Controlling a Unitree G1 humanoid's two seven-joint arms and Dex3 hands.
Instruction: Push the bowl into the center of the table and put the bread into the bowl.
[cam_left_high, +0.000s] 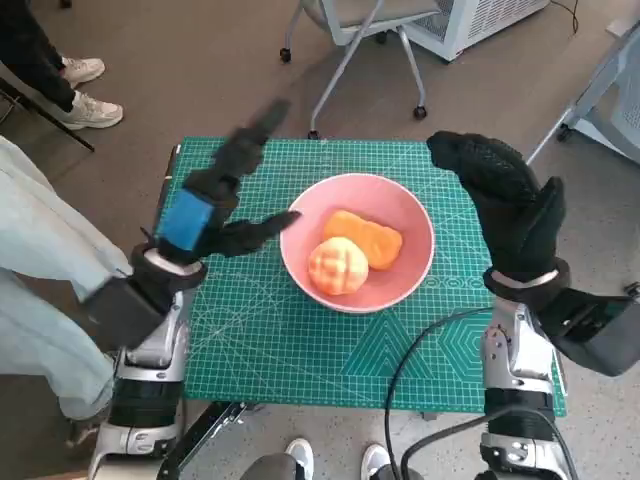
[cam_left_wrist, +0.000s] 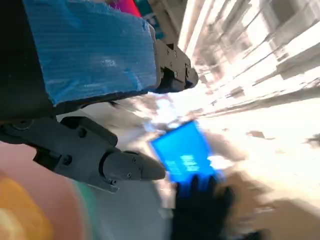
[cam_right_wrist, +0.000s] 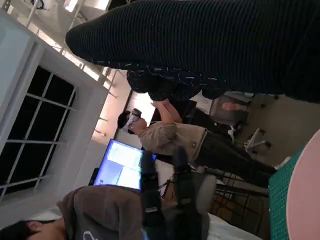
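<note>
From the head view, the pink bowl (cam_left_high: 358, 242) sits between the two hands, near the middle of the green mat (cam_left_high: 300, 340) that covers the desk. Two pieces of bread lie in it, touching: a round bun (cam_left_high: 338, 265) on the side nearer the robot, and a flatter orange piece (cam_left_high: 365, 237) just behind it. The left hand (cam_left_high: 215, 205) is raised beside the bowl's left rim, fingers spread wide and holding nothing, one finger pointing at the rim without clearly touching it. The right hand (cam_left_high: 505, 195) stands upright off the bowl's right side, apart from it, fingers apart and empty. A chair (cam_left_high: 350, 30) stands on the floor beyond the desk.

In the left wrist view, blurred, the left hand's fingers (cam_left_wrist: 122, 167) are extended with nothing between them.

In the right wrist view, the glove (cam_right_wrist: 210, 45) spans the frame; a person (cam_right_wrist: 190, 142) stands beyond a lit screen (cam_right_wrist: 122, 165).
</note>
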